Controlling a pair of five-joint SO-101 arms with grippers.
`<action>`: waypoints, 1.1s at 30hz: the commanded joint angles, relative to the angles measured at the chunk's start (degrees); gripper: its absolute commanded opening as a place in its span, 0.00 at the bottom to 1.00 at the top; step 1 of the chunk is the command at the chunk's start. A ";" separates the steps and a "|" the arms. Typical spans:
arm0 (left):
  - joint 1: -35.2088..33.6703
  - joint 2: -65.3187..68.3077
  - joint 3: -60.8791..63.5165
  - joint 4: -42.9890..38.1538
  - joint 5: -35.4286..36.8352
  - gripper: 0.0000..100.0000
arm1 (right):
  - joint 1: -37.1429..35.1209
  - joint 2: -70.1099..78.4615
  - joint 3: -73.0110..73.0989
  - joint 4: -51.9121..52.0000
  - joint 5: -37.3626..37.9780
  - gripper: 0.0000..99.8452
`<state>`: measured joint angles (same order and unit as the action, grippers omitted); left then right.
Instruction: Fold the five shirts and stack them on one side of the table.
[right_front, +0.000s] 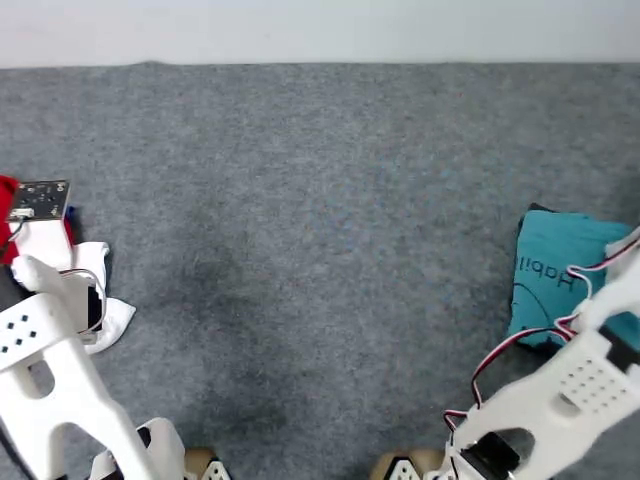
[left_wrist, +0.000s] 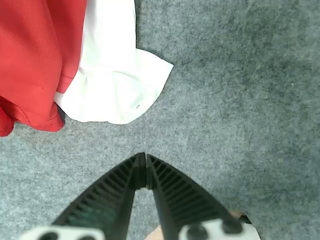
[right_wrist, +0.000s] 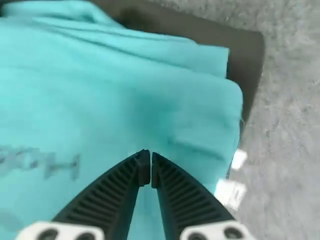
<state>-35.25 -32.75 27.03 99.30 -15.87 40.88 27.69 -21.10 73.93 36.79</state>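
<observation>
We log the left gripper (left_wrist: 145, 171) clenched on nothing, its tips together over the bare grey table (right_front: 330, 250). It is just beside the loose white shirt (left_wrist: 112, 75), which touches the red shirt (left_wrist: 35, 55) at the table's left edge. The right gripper (right_wrist: 146, 169) is likewise pressed closed and empty, above the folded teal shirt (right_wrist: 100, 100), which lies on a dark shirt (right_wrist: 210, 40) at the right edge.
</observation>
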 joint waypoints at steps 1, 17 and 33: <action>0.18 -1.58 -0.22 0.62 -0.44 0.00 | -3.56 -10.24 -4.13 9.01 -0.70 0.01; -0.26 -1.67 -9.63 1.23 -0.44 0.01 | -13.23 -25.10 -0.26 28.97 -5.45 0.01; -9.85 -1.05 -6.90 -13.89 -19.25 0.20 | -14.02 -51.65 34.46 28.88 -11.16 0.01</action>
<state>-44.40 -32.75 19.56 90.42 -31.96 27.96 -18.99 10.20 100.57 26.24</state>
